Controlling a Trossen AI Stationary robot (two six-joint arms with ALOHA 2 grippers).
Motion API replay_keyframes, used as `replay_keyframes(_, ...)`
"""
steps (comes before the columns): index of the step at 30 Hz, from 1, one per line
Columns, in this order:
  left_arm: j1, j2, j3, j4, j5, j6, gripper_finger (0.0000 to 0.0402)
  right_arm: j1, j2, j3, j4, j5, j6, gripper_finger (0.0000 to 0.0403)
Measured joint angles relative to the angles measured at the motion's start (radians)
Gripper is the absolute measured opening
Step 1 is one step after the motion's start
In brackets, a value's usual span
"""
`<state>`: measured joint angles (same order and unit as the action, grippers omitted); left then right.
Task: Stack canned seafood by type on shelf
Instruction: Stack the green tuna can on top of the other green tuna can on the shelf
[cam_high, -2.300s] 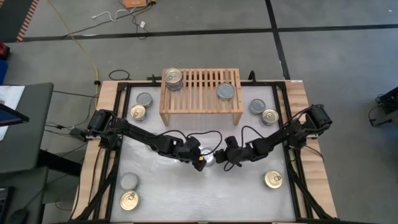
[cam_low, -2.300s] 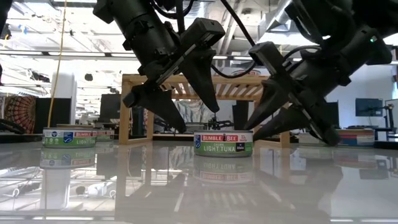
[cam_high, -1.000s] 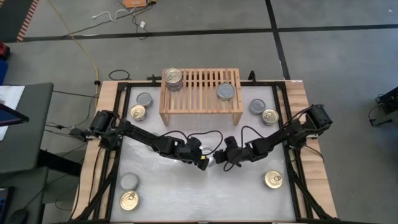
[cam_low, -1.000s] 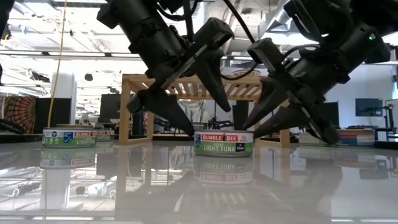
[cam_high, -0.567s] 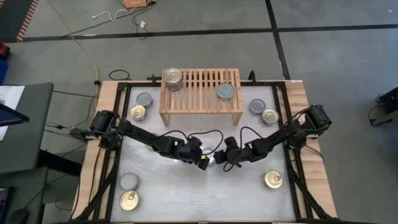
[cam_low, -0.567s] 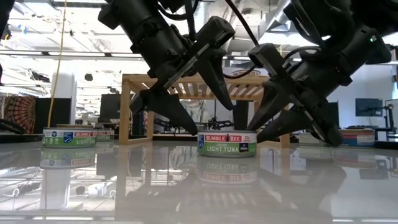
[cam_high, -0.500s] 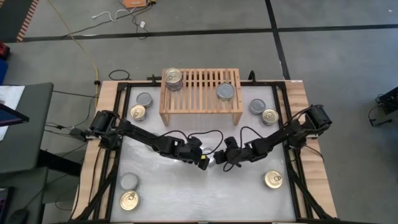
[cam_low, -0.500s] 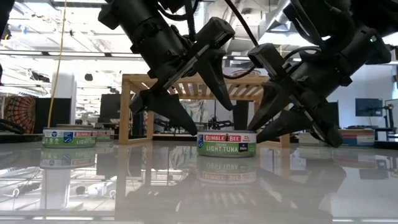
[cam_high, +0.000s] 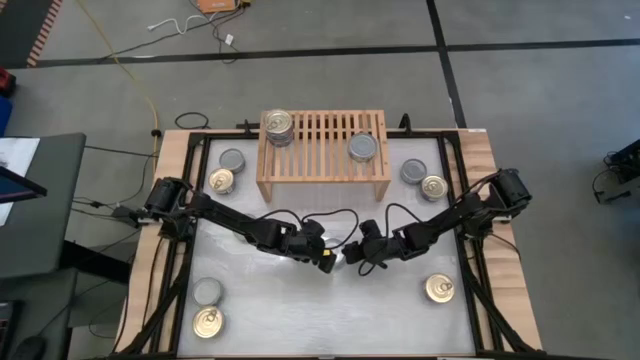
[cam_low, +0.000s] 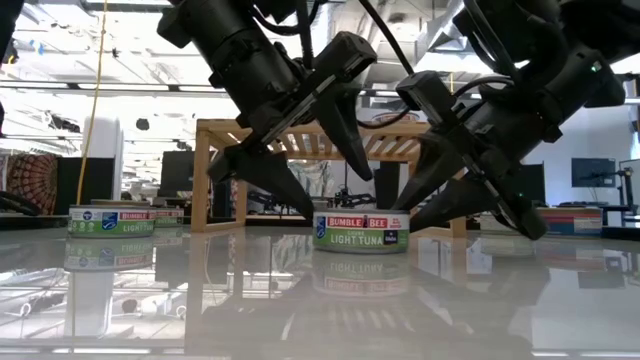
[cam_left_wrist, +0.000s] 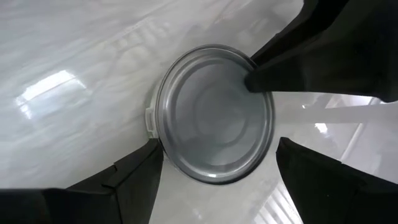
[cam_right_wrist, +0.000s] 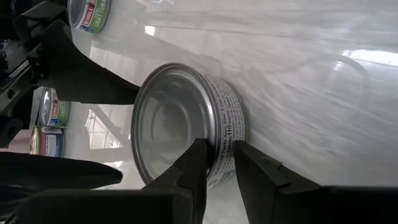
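Bright, even overhead light, glare streaks on the glossy table (cam_low: 300, 310), blurred wrist-view edges.

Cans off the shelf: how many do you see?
9: two left of the shelf, at and; two right, and; two front-left, and; one front-right; one partly hidden under the left arm. The ninth sits mostly hidden between the tools.

Your white table (cam_high: 270, 300) carries the wooden shelf (cam_high: 322, 175) at twelve o'clock, two tins at ten (cam_high: 226, 170), two at two (cam_high: 424, 179), one at centre (cam_low: 360, 231), one at four (cam_high: 439, 289), two at seven (cam_high: 207, 309), one at nine.
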<state>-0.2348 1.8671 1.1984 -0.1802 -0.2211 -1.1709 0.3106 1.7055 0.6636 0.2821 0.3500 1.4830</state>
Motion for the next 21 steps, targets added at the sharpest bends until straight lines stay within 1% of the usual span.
replay_keyframes(3,0.0,0.0,0.0,-0.011,0.003,0.003,0.0299,0.0,0.001,0.0,-0.002,0.0,0.0,0.0107)
replay_keyframes(6,0.004,0.0,0.0,-0.011,0.039,0.005,0.0299,0.0,0.001,0.0,-0.003,-0.003,0.001,0.0102)
replay_keyframes(9,0.012,0.0,0.001,-0.011,0.081,0.023,0.0299,0.0,0.001,0.0,-0.003,-0.003,0.0,0.0088)
replay_keyframes(14,0.013,-0.007,0.001,-0.023,0.087,0.027,0.0299,0.0,0.001,0.0,-0.005,-0.004,0.0,0.0066)
replay_keyframes(18,0.013,-0.02,0.001,-0.05,0.093,0.022,0.0299,0.0,0.001,-0.001,-0.007,-0.004,0.0,0.0064)
replay_keyframes(21,0.013,-0.021,-0.004,-0.048,0.128,0.011,0.0299,0.0,0.001,-0.001,-0.009,-0.004,0.0,0.0064)
